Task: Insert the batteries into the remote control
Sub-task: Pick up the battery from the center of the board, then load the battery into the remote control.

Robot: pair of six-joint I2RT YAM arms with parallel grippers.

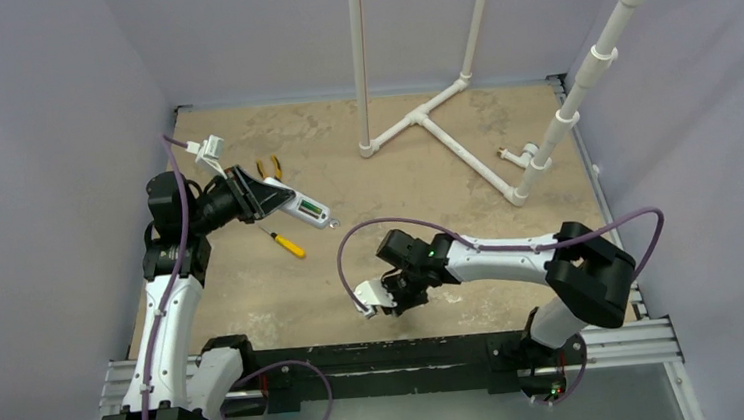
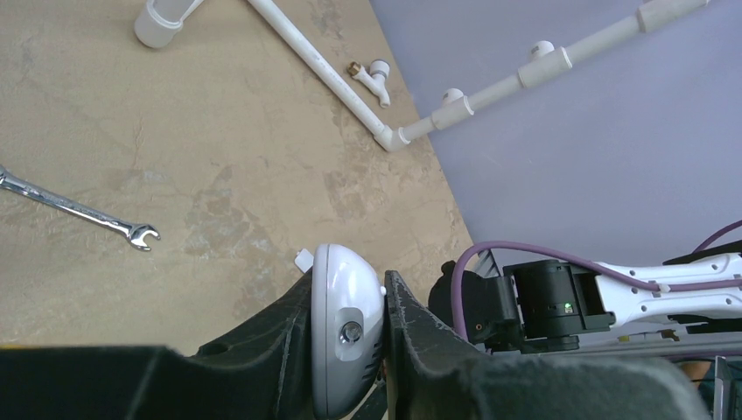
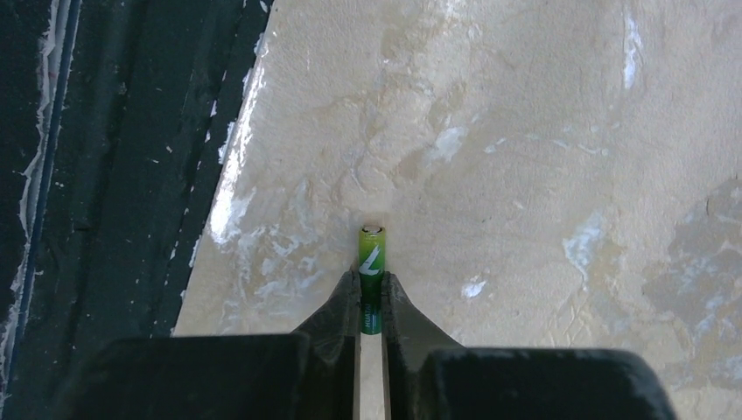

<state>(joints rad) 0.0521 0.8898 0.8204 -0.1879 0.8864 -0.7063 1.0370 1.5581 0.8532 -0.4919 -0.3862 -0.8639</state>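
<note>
The white remote control is held tilted above the table's left side, with my left gripper shut on it. A small green patch shows on its upper face. In the left wrist view the remote control appears end-on, squeezed between both fingers of the left gripper. My right gripper hangs low near the table's front edge. In the right wrist view a green battery sticks out past the fingertips of the right gripper, which is shut on it. Another green battery shows in the remote control's open compartment.
A yellow-handled screwdriver lies right of the left arm, and pliers lie behind the remote. A silver wrench rests on the table. White pipes stand at the back and right. The black front rail borders the table.
</note>
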